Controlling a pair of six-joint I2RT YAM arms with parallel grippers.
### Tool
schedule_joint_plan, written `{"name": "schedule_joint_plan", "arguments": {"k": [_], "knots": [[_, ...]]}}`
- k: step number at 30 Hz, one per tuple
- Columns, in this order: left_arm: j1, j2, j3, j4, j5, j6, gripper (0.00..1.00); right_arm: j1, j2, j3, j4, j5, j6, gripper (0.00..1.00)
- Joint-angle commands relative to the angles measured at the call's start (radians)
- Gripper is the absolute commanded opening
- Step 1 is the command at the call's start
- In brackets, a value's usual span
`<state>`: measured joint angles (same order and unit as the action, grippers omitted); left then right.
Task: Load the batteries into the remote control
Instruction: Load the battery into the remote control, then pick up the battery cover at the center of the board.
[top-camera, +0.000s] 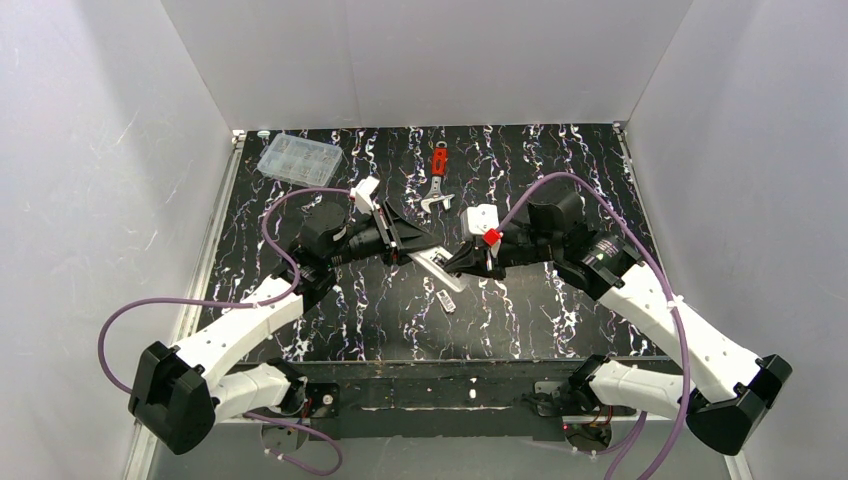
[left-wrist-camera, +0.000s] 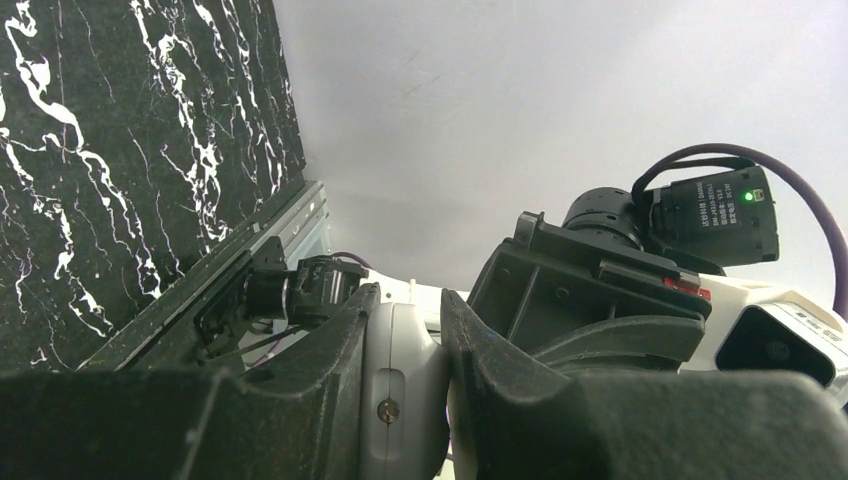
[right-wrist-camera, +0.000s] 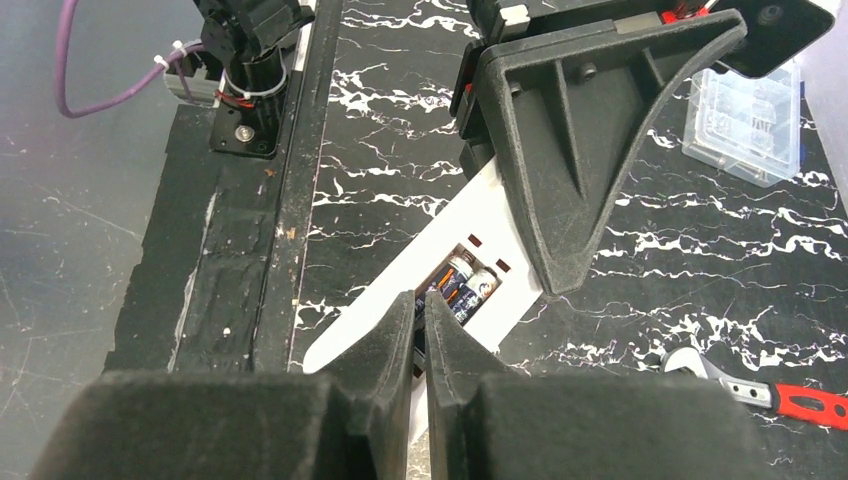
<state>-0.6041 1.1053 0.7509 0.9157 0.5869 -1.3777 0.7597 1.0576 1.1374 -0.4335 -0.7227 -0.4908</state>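
Observation:
The white remote control (top-camera: 438, 266) is held above the table, back side up, by my left gripper (top-camera: 418, 250), which is shut on one end of it. The left wrist view shows the remote's white edge (left-wrist-camera: 400, 380) clamped in the left gripper (left-wrist-camera: 408, 296). In the right wrist view the remote (right-wrist-camera: 395, 275) has its compartment uncovered, with two batteries (right-wrist-camera: 468, 282) lying side by side in it. My right gripper (right-wrist-camera: 420, 296) is shut, with its tips right at the near end of the batteries. It also shows in the top view (top-camera: 464, 264).
A small loose piece (top-camera: 446, 300) lies on the black marbled table (top-camera: 560, 310) just below the remote. A red-handled wrench (top-camera: 438, 175) lies behind. A clear compartment box (top-camera: 299, 158) stands at the back left. White walls surround the table.

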Motion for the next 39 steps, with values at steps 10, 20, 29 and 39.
{"name": "schedule_joint_plan", "arguments": {"k": [10,20,29,39], "knots": [[-0.01,-0.103,-0.007,-0.223,0.068,0.265,0.0,-0.004,-0.11,0.012,0.157,0.021,0.105,0.21],[0.004,-0.186,-0.056,-0.488,-0.081,0.419,0.0,-0.004,-0.183,-0.066,0.28,0.391,0.439,0.36],[0.095,-0.341,-0.054,-0.798,-0.213,0.493,0.0,-0.005,0.004,-0.057,-0.059,0.717,0.684,0.46],[0.142,-0.314,-0.037,-0.812,-0.195,0.468,0.0,0.021,0.212,-0.185,0.01,0.717,0.882,0.64]]}}
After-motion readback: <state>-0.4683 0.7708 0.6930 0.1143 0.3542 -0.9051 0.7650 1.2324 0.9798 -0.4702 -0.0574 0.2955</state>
